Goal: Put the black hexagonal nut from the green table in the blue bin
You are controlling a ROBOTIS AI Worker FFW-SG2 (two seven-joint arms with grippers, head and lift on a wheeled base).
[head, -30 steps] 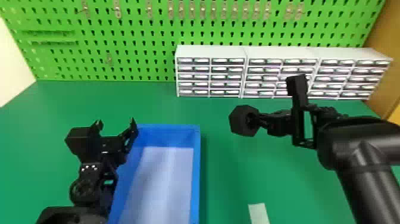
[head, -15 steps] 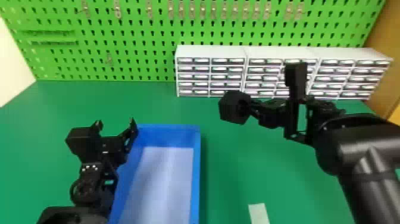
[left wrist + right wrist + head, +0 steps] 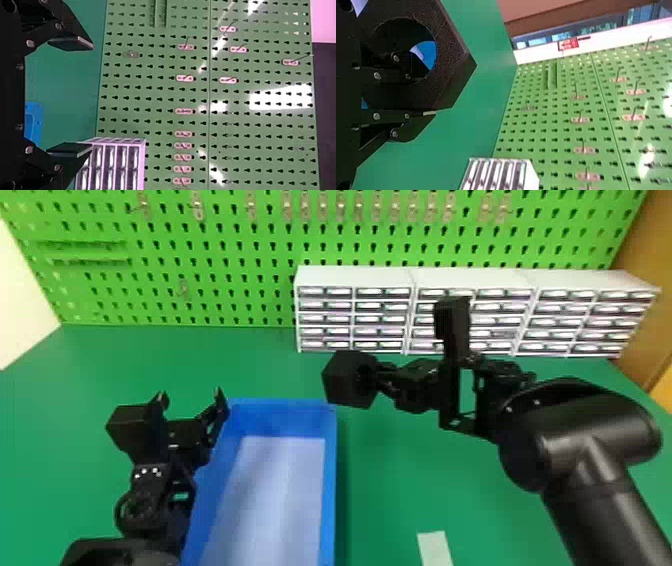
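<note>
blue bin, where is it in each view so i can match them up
Head view: the blue bin lies on the green table, just right of the left hand.
Left wrist view: a small part of it shows between the open fingers.
Right wrist view: part of it shows through the black nut's hole.
Shared landmark: the green pegboard.

The right arm [image 3: 590,430] is black, smooth and shiny, round like a fat pipe, with tiny pale screws [image 3: 536,402]. The left arm [image 3: 125,552] is black too, with little white dots [image 3: 144,471] and a boxy lump [image 3: 127,425]. Its black fingers [image 3: 71,42] have round silver screws [image 3: 29,43] and flat tips.
</note>
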